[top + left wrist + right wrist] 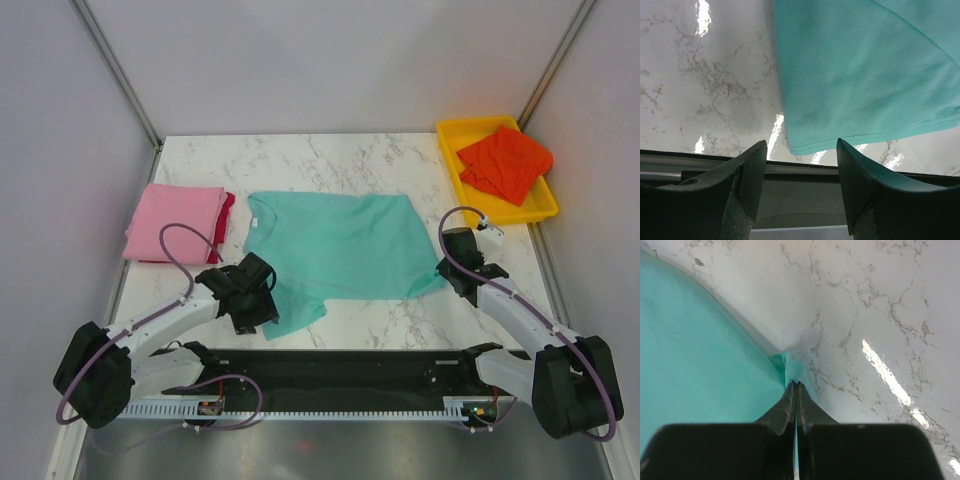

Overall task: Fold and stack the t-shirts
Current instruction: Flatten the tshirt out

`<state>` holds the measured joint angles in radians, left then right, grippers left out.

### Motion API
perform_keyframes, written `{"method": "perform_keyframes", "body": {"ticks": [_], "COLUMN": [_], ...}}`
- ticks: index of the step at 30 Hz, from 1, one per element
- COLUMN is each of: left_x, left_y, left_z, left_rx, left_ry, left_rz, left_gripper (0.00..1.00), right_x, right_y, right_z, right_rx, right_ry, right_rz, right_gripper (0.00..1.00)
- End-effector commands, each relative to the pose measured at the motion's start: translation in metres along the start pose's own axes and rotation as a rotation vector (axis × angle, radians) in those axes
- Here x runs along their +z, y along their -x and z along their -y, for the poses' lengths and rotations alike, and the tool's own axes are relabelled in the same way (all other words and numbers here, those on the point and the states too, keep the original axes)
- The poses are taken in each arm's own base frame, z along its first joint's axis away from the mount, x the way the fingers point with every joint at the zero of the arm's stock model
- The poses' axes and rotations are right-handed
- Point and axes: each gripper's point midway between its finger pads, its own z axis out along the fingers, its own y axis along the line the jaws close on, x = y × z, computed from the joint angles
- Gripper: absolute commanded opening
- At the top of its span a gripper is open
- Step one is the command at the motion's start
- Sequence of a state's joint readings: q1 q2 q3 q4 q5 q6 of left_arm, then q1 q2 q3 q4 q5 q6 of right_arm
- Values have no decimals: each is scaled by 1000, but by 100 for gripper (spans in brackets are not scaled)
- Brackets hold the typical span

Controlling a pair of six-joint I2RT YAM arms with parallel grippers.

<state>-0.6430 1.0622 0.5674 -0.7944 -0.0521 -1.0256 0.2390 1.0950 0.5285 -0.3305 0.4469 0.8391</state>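
Now right jaws pinch the teal t-shirt [700, 365] at its corner; left jaws stand spread.

No readable text, label, brand, number or sign is showing in any view. The pink t-shirt [175, 220], orange-red t-shirt [505, 162] and yellow tray [522, 213] are all showing plain, unmarked surfaces.
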Motion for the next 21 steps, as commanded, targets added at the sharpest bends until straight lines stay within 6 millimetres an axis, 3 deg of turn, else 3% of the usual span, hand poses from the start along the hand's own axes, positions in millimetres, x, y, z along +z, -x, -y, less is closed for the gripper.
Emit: {"method": "perform_keyframes", "body": {"ticks": [1,7,13,16,17,21], "left_x": [-2,5,18,23,23,23], "left_y": [4,-1,-11,-10,-9,-4], "left_z": [12,14,23,25,25,30], "left_rx": [-9,-18,17,24,24,20], "left_ry": [16,59,72,86,86,51], "left_rz": [13,20,-14,-4,-1,28], "left_gripper": [65,63,53,38,28,5], "right_x": [4,4,5,4,3,0], "right_y": [6,5,3,3,4,7], "right_z": [-2,-4,-2,0,0,1], "right_rx": [7,4,12,13,16,20], "right_ry": [12,30,41,42,45,58], "right_rz": [39,34,26,28,31,45], "right_gripper": [0,0,0,0,0,0]}}
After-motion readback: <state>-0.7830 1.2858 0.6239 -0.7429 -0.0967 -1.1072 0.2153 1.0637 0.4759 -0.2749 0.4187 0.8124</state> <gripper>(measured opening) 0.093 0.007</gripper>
